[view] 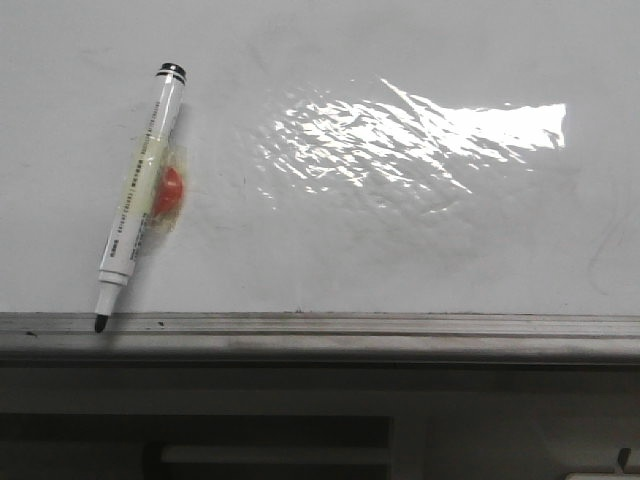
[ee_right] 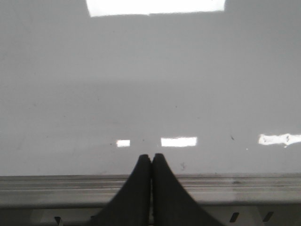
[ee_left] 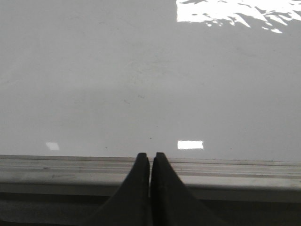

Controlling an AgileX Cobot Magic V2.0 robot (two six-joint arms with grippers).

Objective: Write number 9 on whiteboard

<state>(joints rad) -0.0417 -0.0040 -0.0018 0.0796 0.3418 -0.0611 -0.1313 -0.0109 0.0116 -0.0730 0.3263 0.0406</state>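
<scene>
The whiteboard (view: 420,230) fills the front view ahead of me, a glossy white sheet whose film is wrinkled, with a bright patch of glare rippling across its upper middle; only faint grey smudges and small specks mark it, and I see no drawn figure on it in any view. Along its near edge runs a grey metal rail (view: 400,335), ridged lengthwise and dull beside the shiny board. On the left part of the board lies a marker (view: 140,195), tilted, its black cap end pointing away and its dark tip touching the rail; its white barrel carries small print and is wrapped in yellowish tape holding a red lump (view: 171,190) against its side. My left gripper (ee_left: 150,160) has its two dark tapered fingers pressed together, tips over the rail, holding nothing. My right gripper (ee_right: 151,160) is likewise closed and empty above the rail, well apart from the marker.
</scene>
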